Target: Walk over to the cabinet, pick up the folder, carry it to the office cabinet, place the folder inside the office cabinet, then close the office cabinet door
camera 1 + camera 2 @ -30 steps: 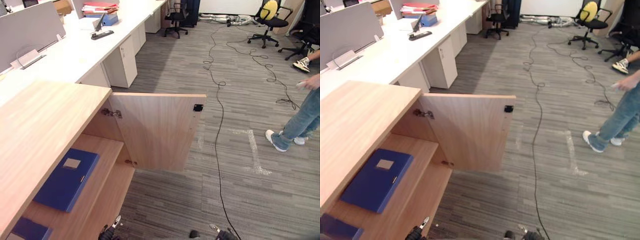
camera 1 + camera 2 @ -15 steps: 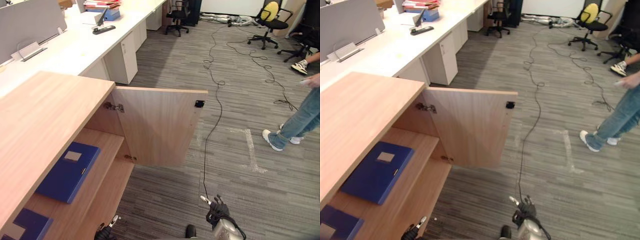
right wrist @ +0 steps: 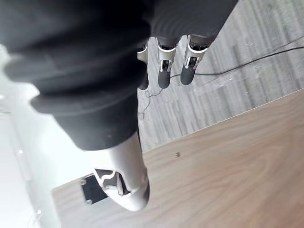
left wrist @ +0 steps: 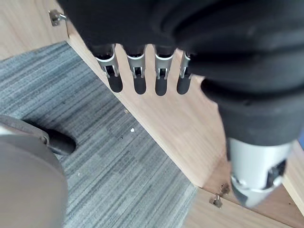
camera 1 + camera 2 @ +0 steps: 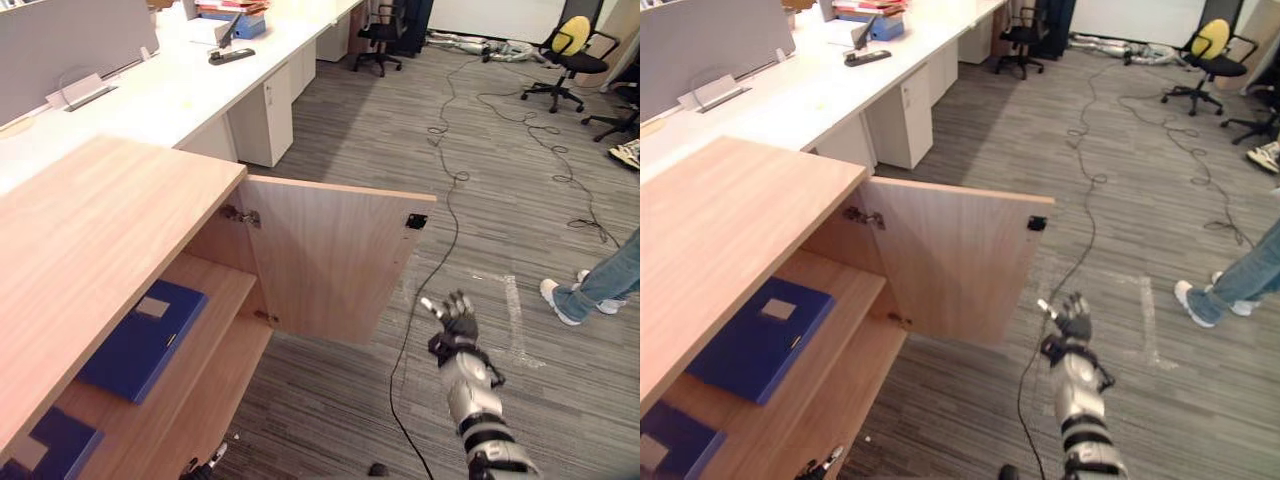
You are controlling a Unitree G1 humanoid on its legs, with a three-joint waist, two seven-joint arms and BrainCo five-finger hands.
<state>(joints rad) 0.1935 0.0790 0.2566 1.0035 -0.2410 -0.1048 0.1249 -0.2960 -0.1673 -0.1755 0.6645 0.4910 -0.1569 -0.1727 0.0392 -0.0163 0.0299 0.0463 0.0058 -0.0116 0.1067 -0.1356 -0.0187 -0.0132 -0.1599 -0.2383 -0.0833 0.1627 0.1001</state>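
Blue folder (image 5: pixel 140 340) lies flat on the upper shelf (image 5: pixel 215 290) inside the office cabinet (image 5: pixel 100 230), well in from the cabinet door (image 5: pixel 335 260), on its hinge side. A second blue folder (image 5: pixel 50 450) lies on the same shelf, further from the door.

Handling, judged: the folder looks like a rigid box file, stiff, fairly light, with a smooth cover that may slip. If it needs a nudge, take it by a long edge or the spine, not the flat face. It seems placed, so the door is the step left.

The door is a stiff wood panel standing wide open on two hinges (image 5: pixel 240 215), its inner face toward the camera, with a black catch (image 5: pixel 416 221) at the top corner of its free edge. Probably light and swings freely. Best contact is near the free edge, reaching round to the hidden outer face.

Right hand (image 5: pixel 455 320) is raised just off the door's free edge, apart from it, fingers straight and spread, holding nothing. Left hand (image 4: pixel 156 33) hangs low by the cabinet's bottom panel on the door's hinge side, fingers straight and relaxed, empty.

Room: open carpet beyond the free edge. A person's legs (image 5: pixel 600 285) stand well apart from the door, and the white table (image 5: pixel 150 90) runs behind it. Risk: fingers caught at the door edge.
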